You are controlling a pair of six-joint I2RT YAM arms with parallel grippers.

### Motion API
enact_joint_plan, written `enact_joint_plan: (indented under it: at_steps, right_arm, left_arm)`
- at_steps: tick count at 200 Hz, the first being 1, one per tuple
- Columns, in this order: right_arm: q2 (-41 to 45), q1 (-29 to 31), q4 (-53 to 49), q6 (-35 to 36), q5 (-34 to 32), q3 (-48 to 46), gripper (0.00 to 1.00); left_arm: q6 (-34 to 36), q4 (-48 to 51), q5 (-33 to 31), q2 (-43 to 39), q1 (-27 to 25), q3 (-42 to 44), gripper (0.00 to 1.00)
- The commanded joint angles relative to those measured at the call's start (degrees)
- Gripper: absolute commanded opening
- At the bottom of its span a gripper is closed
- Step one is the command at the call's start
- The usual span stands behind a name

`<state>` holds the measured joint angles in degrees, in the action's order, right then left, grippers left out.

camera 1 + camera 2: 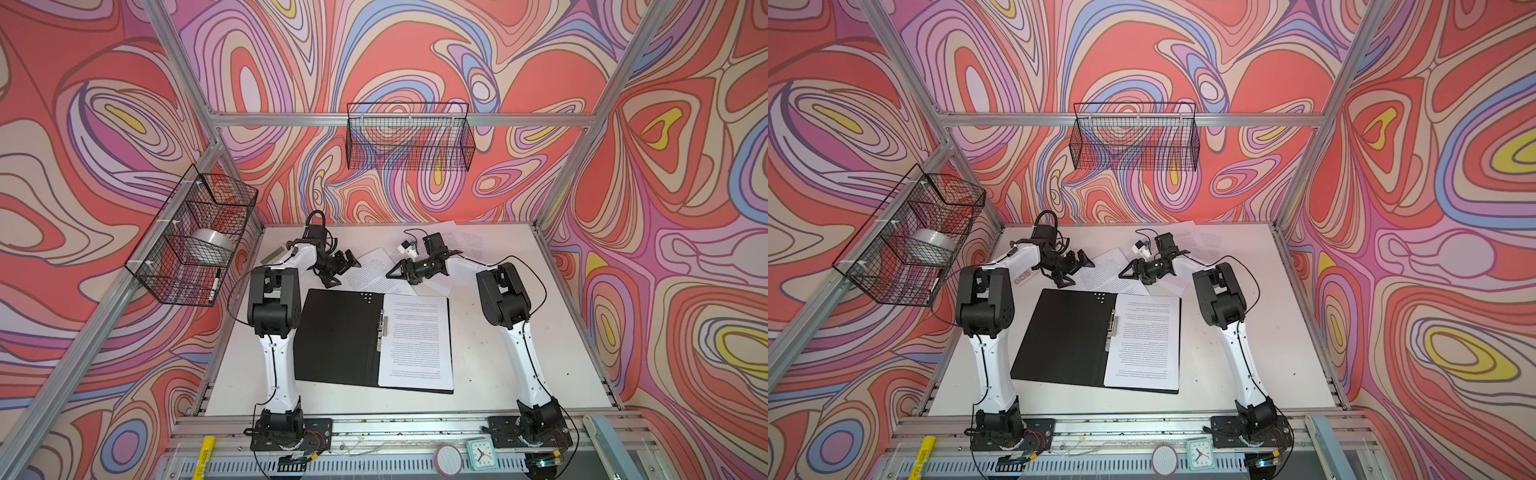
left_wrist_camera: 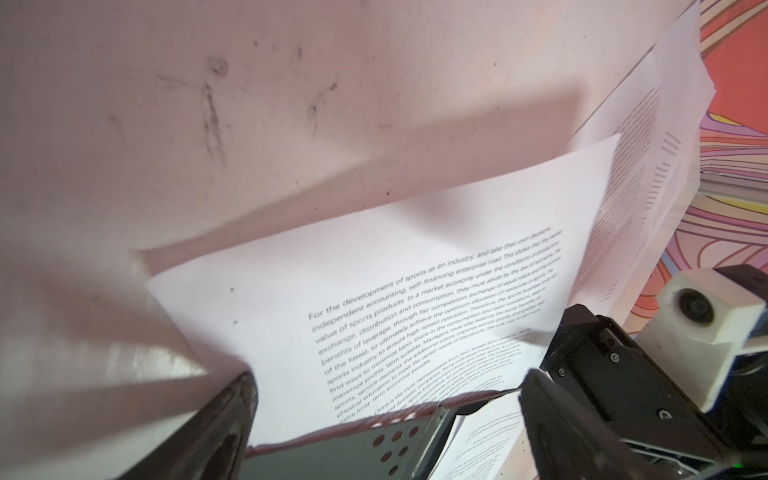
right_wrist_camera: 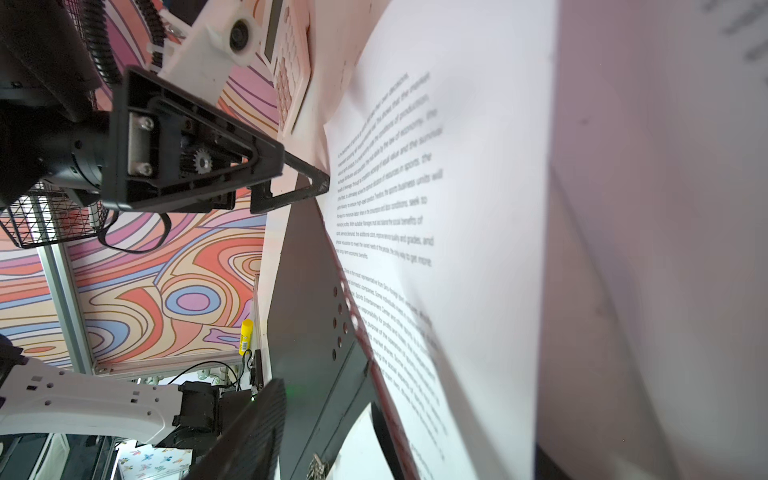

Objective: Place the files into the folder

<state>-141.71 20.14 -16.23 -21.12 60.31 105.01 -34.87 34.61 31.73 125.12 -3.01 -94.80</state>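
The folder (image 1: 336,336) (image 1: 1063,336) lies open on the table, black inside up, with one printed sheet (image 1: 415,340) on its right half. Just behind its far edge lie loose files (image 1: 372,272) (image 1: 1104,270) at an angle. My left gripper (image 1: 344,272) (image 2: 382,419) stands wide open at their left side, low over the folder's far edge (image 2: 353,453). My right gripper (image 1: 401,276) (image 3: 399,449) faces it from the right, open, with a sheet (image 3: 457,208) rising between its fingers. More files (image 1: 469,241) lie at the back right.
A white-and-pink calculator (image 1: 1022,279) sits by the left arm. Wire baskets hang on the left frame (image 1: 195,232) and back rail (image 1: 409,137). A clock (image 1: 481,454), tape roll (image 1: 448,459) and yellow stick (image 1: 203,457) rest on the front rail.
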Motion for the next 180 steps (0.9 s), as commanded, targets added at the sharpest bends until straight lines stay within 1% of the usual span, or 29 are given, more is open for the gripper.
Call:
enact_joint_plan:
  at_steps: [1, 15, 28, 41, 53, 69, 76, 102, 114, 122, 133, 161, 180]
  right_arm:
    - [2.14, -0.81, -0.94, 0.28, -1.15, -1.74, 0.69]
    - [1.08, -0.81, -1.52, 0.56, -1.25, -0.18, 0.64]
    - [-0.20, -0.81, -1.83, 0.42, -1.45, 1.51, 0.56]
    - [-1.24, -0.72, -0.04, -0.84, -1.71, 2.04, 0.50]
    - [-1.84, -0.64, 1.72, -1.75, -1.99, 2.37, 0.46]
    - [-2.75, -0.63, 1.82, -1.93, -2.74, 3.69, 0.38]
    - [-3.09, -0.63, 2.05, -2.18, -2.75, 4.07, 0.32]
    - [-3.81, -0.63, 3.85, -3.15, -2.90, 4.90, 0.21]
    - [-4.00, -0.63, 4.75, -3.71, -2.93, 4.98, 0.14]
    - [-4.10, -0.63, 5.32, -4.25, -3.38, 4.98, 0.07]
    - [-4.10, -0.63, 5.91, -4.55, -4.08, 5.18, 0.00]
    - [-4.70, -0.63, 7.89, -5.11, -7.03, 6.82, 0.00]
    - [-5.81, -0.65, 7.79, -4.73, -7.58, 10.39, 0.00]
  left_arm:
    - [1.14, 2.63, -2.12, 3.21, 0.28, 0.07, 0.99]
    - [1.19, 2.67, -1.94, 3.12, 0.28, 0.00, 0.99]
    - [1.20, 2.74, -1.69, 2.98, 0.39, 0.01, 0.99]
    - [1.16, 2.77, -1.43, 2.78, 0.46, 0.14, 0.99]
    - [1.13, 2.65, -1.05, 2.46, 0.46, 0.27, 0.99]
    - [1.27, 2.74, -0.89, 1.91, 0.54, 0.41, 0.99]
    - [1.23, 2.64, -0.70, 1.59, 0.61, 0.55, 0.99]
    - [1.47, 3.08, -0.53, 0.83, 0.89, 0.09, 0.99]
    - [1.52, 3.43, -0.27, 0.53, 1.11, -0.41, 0.99]
    - [1.64, 3.68, -0.18, 0.16, 1.09, -0.80, 0.99]
    - [1.90, 3.80, 0.31, -0.75, 1.15, -1.29, 0.99]
    - [1.99, 4.22, 1.84, -4.98, 1.13, -2.76, 0.99]
    - [1.62, 4.85, 0.66, -9.45, 1.07, -2.31, 0.99]
